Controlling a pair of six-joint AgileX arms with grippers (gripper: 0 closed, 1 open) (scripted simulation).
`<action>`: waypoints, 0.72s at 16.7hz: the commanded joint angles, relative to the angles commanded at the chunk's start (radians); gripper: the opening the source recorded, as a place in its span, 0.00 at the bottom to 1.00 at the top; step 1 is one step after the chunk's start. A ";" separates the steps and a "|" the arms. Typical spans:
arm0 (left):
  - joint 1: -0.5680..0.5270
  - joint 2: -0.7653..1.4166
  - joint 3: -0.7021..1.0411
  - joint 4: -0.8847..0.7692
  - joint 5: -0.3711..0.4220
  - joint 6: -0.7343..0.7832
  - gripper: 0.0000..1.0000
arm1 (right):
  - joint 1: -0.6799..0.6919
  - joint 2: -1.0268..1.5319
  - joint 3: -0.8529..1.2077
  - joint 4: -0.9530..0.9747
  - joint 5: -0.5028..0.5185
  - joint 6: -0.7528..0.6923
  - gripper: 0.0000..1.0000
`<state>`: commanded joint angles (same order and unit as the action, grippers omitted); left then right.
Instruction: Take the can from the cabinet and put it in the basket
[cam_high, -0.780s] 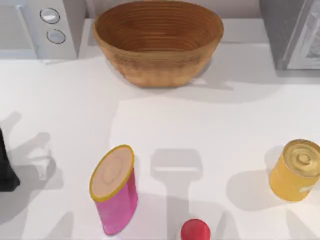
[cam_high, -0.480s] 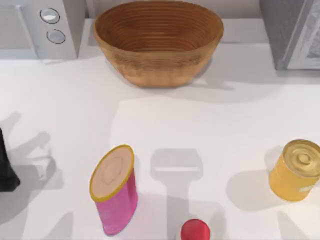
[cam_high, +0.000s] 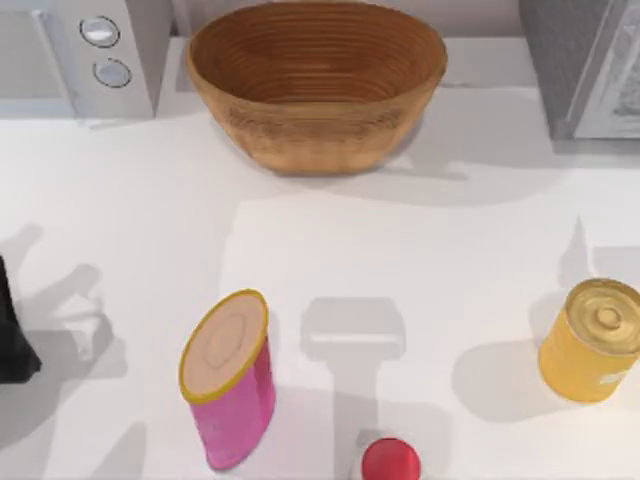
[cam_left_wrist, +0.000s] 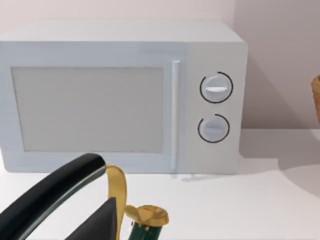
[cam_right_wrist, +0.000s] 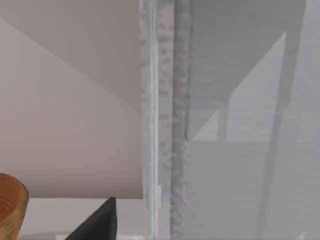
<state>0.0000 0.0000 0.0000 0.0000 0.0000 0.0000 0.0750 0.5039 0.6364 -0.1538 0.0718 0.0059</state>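
The can is in view. The brown wicker basket (cam_high: 316, 85) stands at the back centre, and its rim also shows in the right wrist view (cam_right_wrist: 11, 207). The grey cabinet (cam_high: 585, 65) with its white-framed door is at the back right. In the right wrist view the cabinet's door edge (cam_right_wrist: 165, 125) is very close, and my right gripper (cam_right_wrist: 97, 225) is a dark tip just beside it. My left arm (cam_high: 12, 335) is parked at the table's left edge, and my left gripper (cam_left_wrist: 75, 215) faces the microwave.
A white microwave (cam_high: 80, 50) with two knobs stands at the back left. A pink cylinder with a yellow rim (cam_high: 230, 378) is at the front, a golden tin (cam_high: 592, 340) at the right, and a small red round object (cam_high: 390, 462) at the front edge.
A thin shadow has appeared on the table at the right, between the golden tin and the cabinet. Shadows at the front right have faded. The left arm and the objects have stayed put.
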 joint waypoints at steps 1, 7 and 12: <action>0.000 0.000 0.000 0.000 0.000 0.000 1.00 | 0.009 0.073 0.095 -0.024 0.011 0.001 1.00; 0.000 0.000 0.000 0.000 0.000 0.000 1.00 | 0.064 0.499 0.661 -0.162 0.077 0.006 1.00; 0.000 0.000 0.000 0.000 0.000 0.000 1.00 | 0.098 0.747 1.004 -0.240 0.114 0.009 1.00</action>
<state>0.0000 0.0000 0.0000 0.0000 0.0000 0.0000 0.1733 1.2508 1.6408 -0.3941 0.1858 0.0146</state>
